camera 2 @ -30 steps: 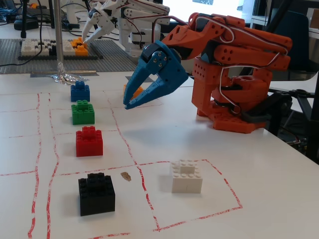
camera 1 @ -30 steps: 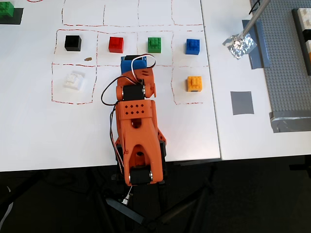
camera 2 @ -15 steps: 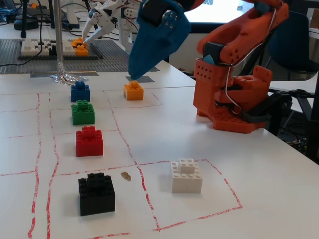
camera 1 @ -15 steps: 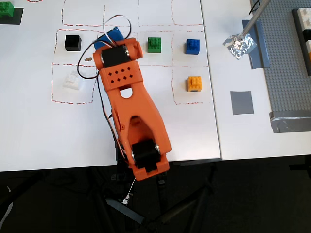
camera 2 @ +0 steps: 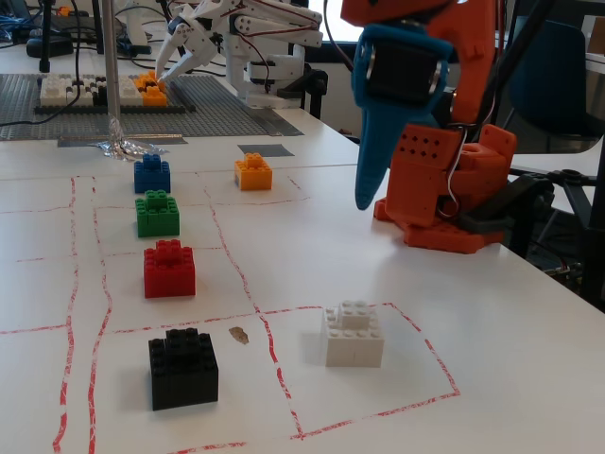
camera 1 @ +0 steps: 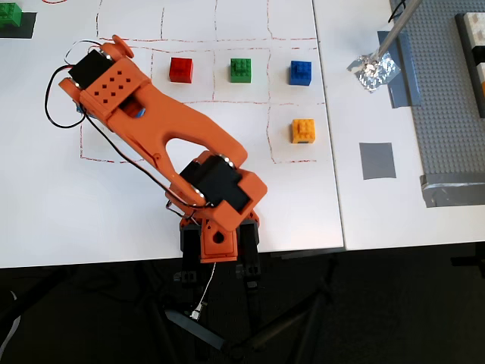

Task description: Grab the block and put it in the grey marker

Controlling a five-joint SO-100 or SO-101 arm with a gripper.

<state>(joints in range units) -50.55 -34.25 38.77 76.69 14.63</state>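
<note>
hanging above the block (camera 2: 354, 335), the gripper (camera 2: 364, 200) is seen edge-on; opening cannot be told. misaligned descent could knock it toward the black brick (camera 2: 182, 369).

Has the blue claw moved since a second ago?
Yes. In the fixed view the gripper has swung from near the green brick to above the white block.

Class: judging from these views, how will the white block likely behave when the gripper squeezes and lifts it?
The white block looks like rigid moulded plastic, so probably stiff and light. Its flat base suggests it won't roll. Its smooth sides may slip in the gripper.
</note>
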